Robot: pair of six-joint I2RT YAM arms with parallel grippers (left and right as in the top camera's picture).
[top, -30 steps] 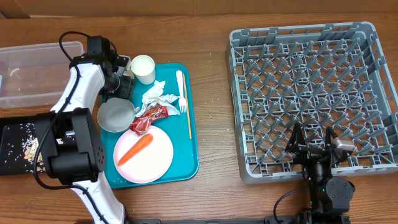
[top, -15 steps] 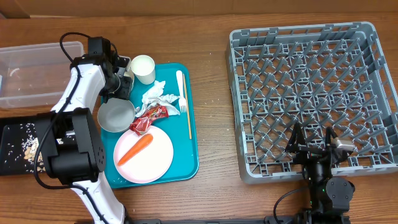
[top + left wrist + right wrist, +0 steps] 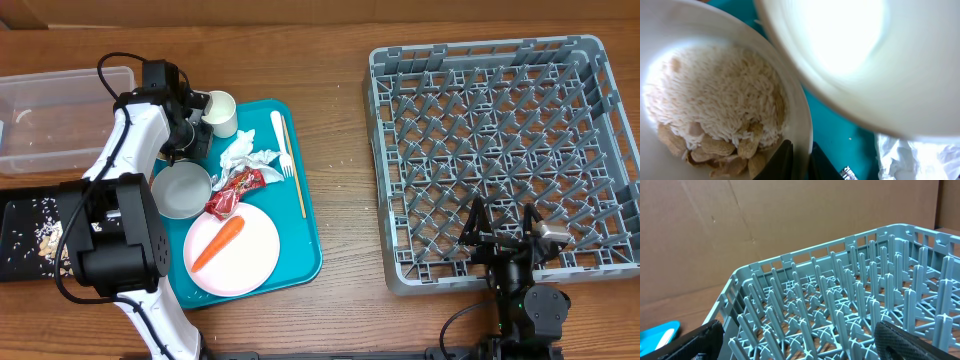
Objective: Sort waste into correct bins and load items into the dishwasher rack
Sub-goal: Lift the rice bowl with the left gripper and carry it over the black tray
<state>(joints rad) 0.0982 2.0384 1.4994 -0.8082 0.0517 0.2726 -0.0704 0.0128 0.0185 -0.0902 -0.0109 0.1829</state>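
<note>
A: What is held in the left gripper (image 3: 801,161)?

B: The rim of the white bowl (image 3: 802,112) is pinched, one finger inside and one outside, the jaws nearly closed. The rice and nut scraps (image 3: 715,100) lie just past the inner finger.

A: How should it be lifted?

B: It should be raised level and drawn clear of the cup (image 3: 840,55), which sits close beyond the outer finger. The black tray (image 3: 20,210) is judged the target. The right gripper (image 3: 800,340) is spread wide and empty, with the dishwasher rack (image 3: 840,305) beyond its fingers.
</note>
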